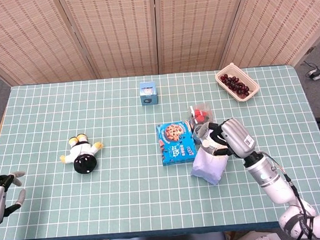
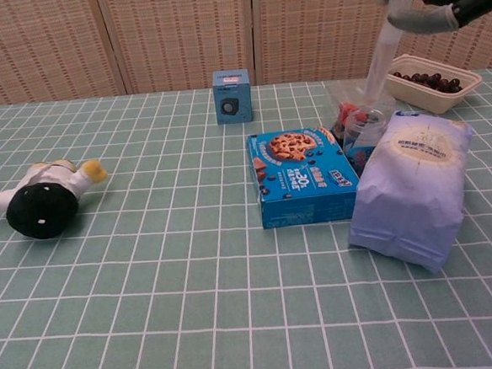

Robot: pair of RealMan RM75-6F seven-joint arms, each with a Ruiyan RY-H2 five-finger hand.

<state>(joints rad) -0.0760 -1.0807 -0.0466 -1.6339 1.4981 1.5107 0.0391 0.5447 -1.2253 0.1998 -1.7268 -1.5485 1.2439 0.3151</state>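
Your right hand [image 1: 223, 141] holds a clear tube [image 2: 379, 67] over the lavender bag [image 1: 208, 166]; your left hand [image 1: 1, 192] hovers partly open at the table's [image 1: 127, 204] near-left corner.

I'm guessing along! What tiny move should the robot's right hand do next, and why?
Probably ease down a little: the right hand hovers above the purple bag and the clear sweets packet, holding a clear tube, so it must come lower to set it down.

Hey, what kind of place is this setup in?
Probably a robot test or lab area: a table with a green checked cloth, woven folding screens behind it, and assorted items like a cookie box.
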